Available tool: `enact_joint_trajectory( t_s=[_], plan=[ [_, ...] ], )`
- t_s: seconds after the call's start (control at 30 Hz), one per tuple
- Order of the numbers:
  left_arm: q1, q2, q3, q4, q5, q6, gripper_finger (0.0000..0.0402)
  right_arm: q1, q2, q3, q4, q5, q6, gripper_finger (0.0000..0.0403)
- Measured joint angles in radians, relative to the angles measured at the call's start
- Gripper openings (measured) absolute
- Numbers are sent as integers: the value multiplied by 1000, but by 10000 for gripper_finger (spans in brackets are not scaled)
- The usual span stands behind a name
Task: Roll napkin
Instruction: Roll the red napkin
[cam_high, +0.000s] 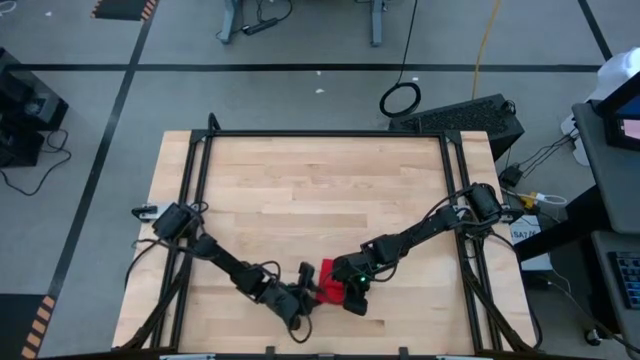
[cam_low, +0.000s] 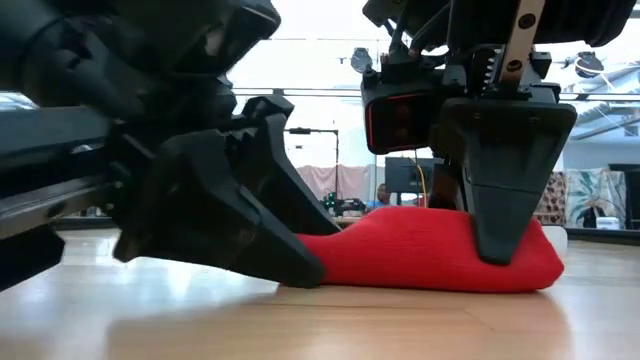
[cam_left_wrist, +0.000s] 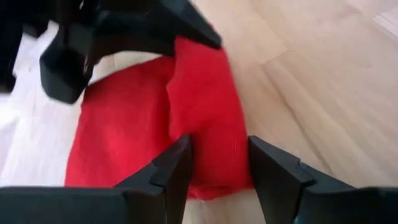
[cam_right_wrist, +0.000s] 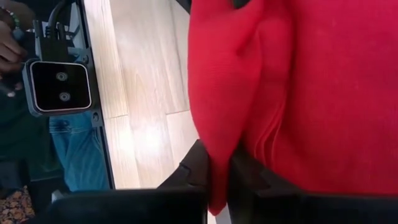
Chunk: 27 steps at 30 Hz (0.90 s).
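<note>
We judged the bright red, soft fabric napkin limp; right gripper pinched its fold, left gripper half-open at its near-left end.

Napkin: bright red ribbed fabric, bunched into a thick, low roll lying flat on the wooden table near its front edge. Folds and creases run along its length; one end is rounded.
</note>
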Motion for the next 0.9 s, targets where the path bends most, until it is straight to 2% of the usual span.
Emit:
enact_joint_trajectory(
  t_s=[0.2, 0.37, 0.5, 0.6, 0.77, 0.9],
  plan=[
    [46, -3, 2, -39, 92, -73, 144, 2, 0, 0, 2, -12, 12, 46],
    [86, -3, 3, -56, 140, -119, 75, 6, -14, 0, -5, -14, -3, 78],
    [103, -3, 2, -57, 184, -131, 33, 25, -72, -1, -54, 74, -45, 102],
    [119, -3, 2, -57, 219, -168, 33, 55, -150, -1, -129, 198, -101, 116],
    [161, -6, 1, -57, 344, -268, 41, 205, -233, -1, -215, 551, -136, 129],
    [191, -6, 6, -57, 460, -336, 45, 351, -215, -1, -209, 808, -154, 141]
  ],
)
